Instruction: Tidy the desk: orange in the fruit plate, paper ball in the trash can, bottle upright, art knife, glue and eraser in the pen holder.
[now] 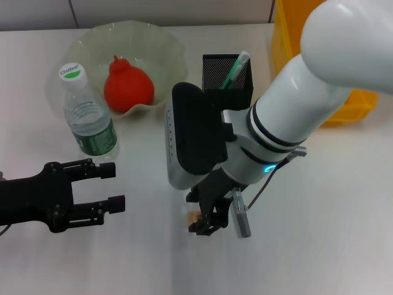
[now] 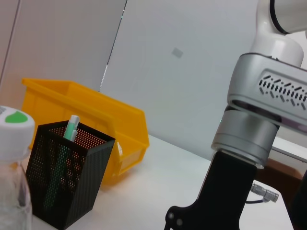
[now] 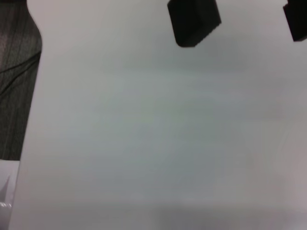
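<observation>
right tool (image 1: pixel 206 221) low over a small tan item (image 1: pixel 194 216), grip unclear, left tool (image 1: pixel 113 187) spread wide beside upright bottle (image 1: pixel 89 120)

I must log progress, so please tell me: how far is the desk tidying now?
Done: orange in the fruit plate, bottle upright, one green stick in the pen holder. In hand: right gripper low over a small tan item, perhaps the eraser; left gripper idle, open. Left: other stationery; the paper ball is not in view.

red orange (image 1: pixel 128 86), blk mesh holder (image 1: pixel 226 74)
</observation>
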Controlling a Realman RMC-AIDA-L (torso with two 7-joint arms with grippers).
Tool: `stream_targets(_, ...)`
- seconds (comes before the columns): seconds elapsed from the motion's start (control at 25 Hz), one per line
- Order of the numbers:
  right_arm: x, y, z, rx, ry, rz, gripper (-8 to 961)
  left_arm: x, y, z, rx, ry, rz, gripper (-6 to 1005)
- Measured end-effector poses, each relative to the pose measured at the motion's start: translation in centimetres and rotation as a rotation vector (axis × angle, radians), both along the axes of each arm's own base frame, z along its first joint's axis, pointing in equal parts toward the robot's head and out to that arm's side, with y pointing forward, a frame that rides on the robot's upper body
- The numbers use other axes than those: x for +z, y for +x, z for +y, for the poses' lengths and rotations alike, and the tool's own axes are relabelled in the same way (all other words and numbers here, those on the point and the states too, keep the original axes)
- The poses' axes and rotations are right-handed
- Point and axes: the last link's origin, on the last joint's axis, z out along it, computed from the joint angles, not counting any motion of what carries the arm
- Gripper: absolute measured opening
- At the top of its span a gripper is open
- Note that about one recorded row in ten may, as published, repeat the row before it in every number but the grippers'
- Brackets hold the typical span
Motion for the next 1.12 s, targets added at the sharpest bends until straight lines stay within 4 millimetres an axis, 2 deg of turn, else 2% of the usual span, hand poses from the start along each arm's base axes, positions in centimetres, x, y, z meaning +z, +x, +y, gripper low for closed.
stream_targets(0.16, -0.5, 0.2, -0.2, 0.006, 0.007, -0.011, 455, 0.0, 0.0, 0.1, -0.002, 0.0, 0.0, 743)
stream_targets(0.8, -1.0, 0.6, -0.5, 0.005, 0.012, -0.02, 318, 0.1, 0.1, 0.3, -0.007, 0.008, 0.002, 743)
stream_targets(0.96, -0.3, 0.1, -0.1, -0.019, 0.03, 0.011, 277, 0.4, 0.2, 0.4, -0.01, 0.014, -0.001, 743)
stream_targets(1.12, 2.6, -0.9, 1.4, -0.1, 0.094, 0.114, 258, 0.4, 0.3, 0.3, -0.015, 0.013, -0.005, 743)
